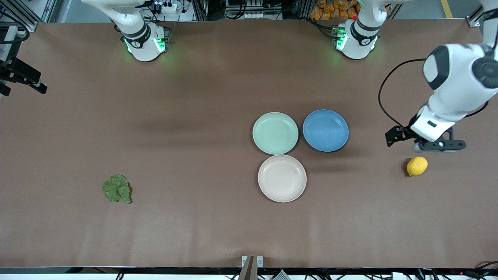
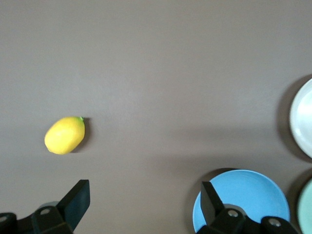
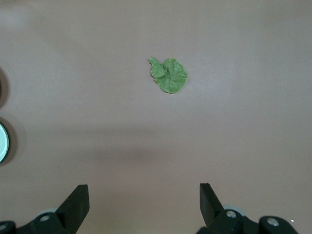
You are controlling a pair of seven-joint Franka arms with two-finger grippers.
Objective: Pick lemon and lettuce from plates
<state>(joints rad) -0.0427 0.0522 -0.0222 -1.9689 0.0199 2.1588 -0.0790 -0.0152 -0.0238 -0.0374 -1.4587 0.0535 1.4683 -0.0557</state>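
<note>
The lemon [image 1: 417, 166] lies on the bare table toward the left arm's end, off the plates; it also shows in the left wrist view [image 2: 65, 135]. The lettuce [image 1: 116, 188] lies on the bare table toward the right arm's end, and shows in the right wrist view [image 3: 168, 75]. The mint green plate [image 1: 275, 133] and the cream plate [image 1: 282, 178] are both empty. My left gripper [image 1: 439, 146] [image 2: 145, 187] is open and empty over the table beside the lemon. My right gripper [image 3: 143, 192] is open and empty, high over the table, its dark hand [image 1: 23, 76] at the edge of the front view.
An empty blue plate [image 1: 325, 130] stands beside the mint green plate, toward the left arm's end; it shows by one left finger in the left wrist view [image 2: 248, 195]. The three plates stand close together mid-table.
</note>
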